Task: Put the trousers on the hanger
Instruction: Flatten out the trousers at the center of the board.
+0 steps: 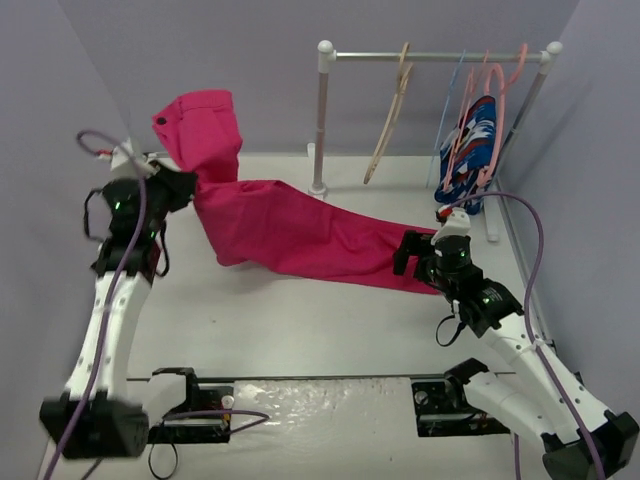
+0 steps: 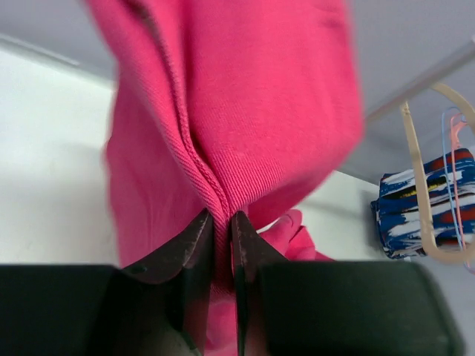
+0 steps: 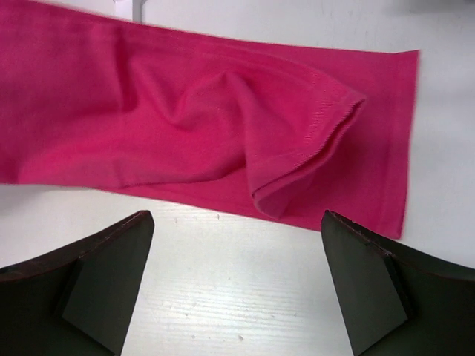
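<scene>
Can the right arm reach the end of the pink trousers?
Probably yes. The right gripper hangs open just short of the trousers, whose leg ends lie flat on the table, nothing between.

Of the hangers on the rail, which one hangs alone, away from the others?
The thick pale beige hanger, nearest the rail's left end. The thin blue wire hanger and the salmon-pink hangers crowd together at the right end, by the blue patterned garment.

In the left wrist view the trousers (image 2: 245,126) are blurred and run off the top edge; the hanger (image 2: 418,178) is cut by the right edge. From above, the jaws of the left gripper (image 1: 190,187) are hidden in the trousers.
</scene>
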Motion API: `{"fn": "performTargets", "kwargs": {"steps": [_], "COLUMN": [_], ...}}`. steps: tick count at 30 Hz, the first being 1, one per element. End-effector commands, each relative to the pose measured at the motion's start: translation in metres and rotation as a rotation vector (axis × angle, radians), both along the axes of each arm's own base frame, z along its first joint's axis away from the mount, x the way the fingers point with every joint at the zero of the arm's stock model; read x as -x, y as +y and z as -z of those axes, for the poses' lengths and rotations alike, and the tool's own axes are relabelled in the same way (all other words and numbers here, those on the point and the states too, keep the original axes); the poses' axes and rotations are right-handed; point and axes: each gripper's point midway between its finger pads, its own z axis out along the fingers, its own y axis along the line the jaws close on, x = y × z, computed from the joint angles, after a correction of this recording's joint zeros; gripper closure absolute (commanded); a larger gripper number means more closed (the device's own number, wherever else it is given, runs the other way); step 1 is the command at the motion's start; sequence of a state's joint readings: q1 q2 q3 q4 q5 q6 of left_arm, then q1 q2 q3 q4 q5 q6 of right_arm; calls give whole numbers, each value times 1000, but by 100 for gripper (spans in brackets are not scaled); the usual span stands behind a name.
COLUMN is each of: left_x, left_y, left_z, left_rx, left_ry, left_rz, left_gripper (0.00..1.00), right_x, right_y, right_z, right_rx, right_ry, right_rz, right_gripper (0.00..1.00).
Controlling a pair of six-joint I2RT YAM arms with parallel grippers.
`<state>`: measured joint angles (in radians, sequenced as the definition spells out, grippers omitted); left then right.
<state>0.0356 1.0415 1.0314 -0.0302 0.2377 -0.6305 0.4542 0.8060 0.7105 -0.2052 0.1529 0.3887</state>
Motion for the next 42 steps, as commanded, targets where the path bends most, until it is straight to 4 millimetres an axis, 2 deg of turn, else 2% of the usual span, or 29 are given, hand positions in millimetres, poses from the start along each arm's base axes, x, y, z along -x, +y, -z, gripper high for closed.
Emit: {"fn": "performTargets", "kwargs": {"steps": [1,3,6,7,10,13,15,19,21,22,25,27,28,31,35,38,39,42], "left_x": [73,100,108,106,105,97,92,88,74,69,51,40,35,19,-3,-10,-11,-19], "left_y": [65,77,79,79,77,62,57,40,25,13,-22,-44,-55,-65,-76,-74,-66,-60], "left_z": [113,143,150,138,134,119,110,99,73,66,59,71,87,106,145,163,174,183], "left_rx": [109,115,78,68,-18,-65,-107,-167,-215,-249,-399,-491,-534,-601,-726,-786,-831,-880], "left_ry": [170,277,347,340,415,444,471,483,416,410,445,507,566,643,771,840,892,921], "left_rz": [-433,-522,-528,-522,-469,-340,-281,-149,-66,-30,52,91,119,128,141,125,88,50], "left_gripper": [68,48,35,33,31,30,26,24,24,24,22,21,20,18,17,17,17,17], "right_x": [-3,-2,-2,-2,-1,0,0,0,0,0,-1,-3,-3,-3,-1,0,1,3], "right_y": [8,14,24,27,34,37,38,37,39,39,40,39,39,38,37,37,37,38], "right_z": [-17,-11,-2,-1,5,8,10,11,10,11,11,10,9,9,8,11,13,14], "right_rx": [-49,-60,-61,-60,-45,-40,-37,-28,-26,-24,-16,-11,-11,-10,-19,-20,-22,-29], "right_ry": [-69,-52,-21,-19,-2,6,8,8,6,8,10,7,6,3,-4,1,7,8], "right_rz": [-18,-39,-74,-82,-105,-116,-120,-126,-135,-138,-144,-138,-138,-132,-129,-128,-127,-129], "right_gripper": [6,6,6,6,5,5,5,5,5,4,4,3,3,1,0,0,0,0]}}
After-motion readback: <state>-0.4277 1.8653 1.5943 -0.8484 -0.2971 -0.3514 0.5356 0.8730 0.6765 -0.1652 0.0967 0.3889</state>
